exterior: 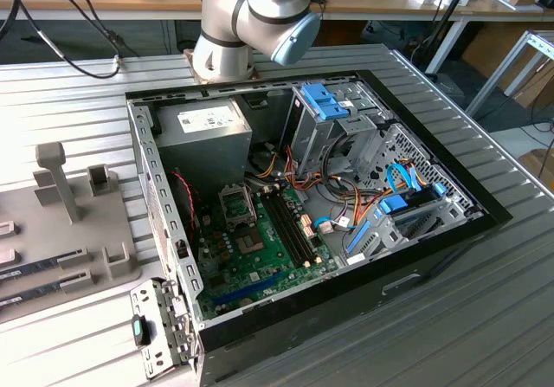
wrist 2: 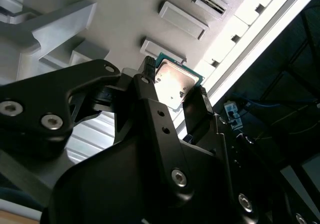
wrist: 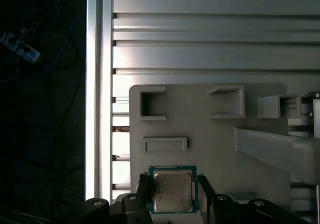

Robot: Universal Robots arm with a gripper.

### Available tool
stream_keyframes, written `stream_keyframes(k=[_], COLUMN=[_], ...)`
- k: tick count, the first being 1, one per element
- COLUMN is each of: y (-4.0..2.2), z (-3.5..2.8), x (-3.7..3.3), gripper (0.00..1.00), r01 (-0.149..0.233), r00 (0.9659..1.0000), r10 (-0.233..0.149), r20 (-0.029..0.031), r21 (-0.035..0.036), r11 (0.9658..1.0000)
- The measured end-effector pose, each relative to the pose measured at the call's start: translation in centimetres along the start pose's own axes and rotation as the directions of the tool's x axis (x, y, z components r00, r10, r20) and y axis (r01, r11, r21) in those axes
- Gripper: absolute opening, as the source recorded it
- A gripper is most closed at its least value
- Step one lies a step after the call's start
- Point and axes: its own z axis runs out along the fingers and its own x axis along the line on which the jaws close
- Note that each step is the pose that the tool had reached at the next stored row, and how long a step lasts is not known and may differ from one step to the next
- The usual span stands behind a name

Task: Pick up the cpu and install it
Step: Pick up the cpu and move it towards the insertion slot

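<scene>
The gripper's (wrist 2: 173,86) black body lies closest to the lens in both wrist views. Its two fingers (wrist 2: 196,106) are drawn in to the width of the cpu (wrist: 172,190), one on each of two opposite edges. From that fit I judge the chip to be clamped rather than merely bracketed. The cpu sits dead centre between the jaws, silvery lid facing up toward the wrist and thin green rim showing round it. It is square, so it has no long axis to speak of, and its sides run parallel to the fingers with no skew.

Beneath it is the pale grey fixture tray (wrist: 215,134) with raised pockets and slots, one narrow slot (wrist: 165,144) just beyond the chip. The cpu hangs well clear of the tray.

The tray lies on a ribbed aluminium table (wrist: 200,43). In the exterior view, the open computer case (exterior: 450,231) stands at the exterior view's right of the tray — green motherboard (exterior: 260,253) exposed, its socket (exterior: 235,203) beside the grey power supply (exterior: 208,136) — well apart from the chip. Workbenches and cables crowd the room behind.
</scene>
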Motion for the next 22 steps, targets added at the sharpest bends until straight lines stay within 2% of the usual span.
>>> stream_keyframes(k=[13,22], y=[0.02,0.02], z=[-0.38,-0.56], x=[-0.02,-0.03], gripper=[0.47,0.47], r01=[0.0,0.0], r00=[1.0,1.0], r10=[0.0,0.0], r20=[0.0001,0.0], r21=[-0.0022,-0.0073], r11=[1.0,1.0])
